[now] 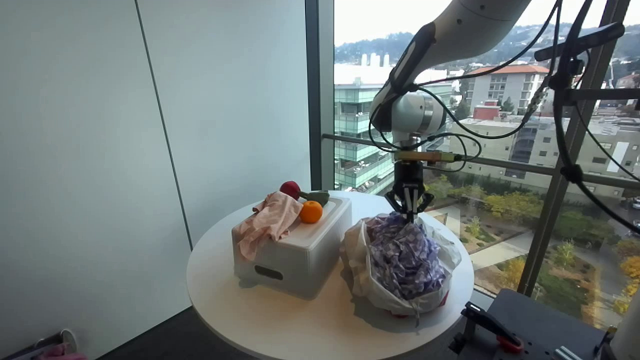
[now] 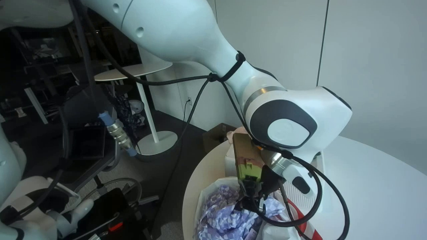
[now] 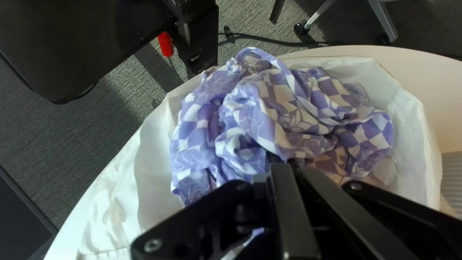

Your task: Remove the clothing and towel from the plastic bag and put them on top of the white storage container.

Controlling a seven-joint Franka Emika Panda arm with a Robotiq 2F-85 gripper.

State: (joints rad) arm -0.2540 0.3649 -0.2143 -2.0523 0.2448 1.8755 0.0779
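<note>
Clothing lay bunched in the bag, whose walls likely penned it in; my tool, narrow at the bag's mouth, gripped it, presumably to lift it onto the box beside the bag.

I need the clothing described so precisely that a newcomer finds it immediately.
On the round table, next to the white storage container, sits an open plastic bag. The clothing is bunched inside it. Its purple-and-white pattern, seen nowhere else on the table, sets it apart from the whitish plastic bag around it.
</note>
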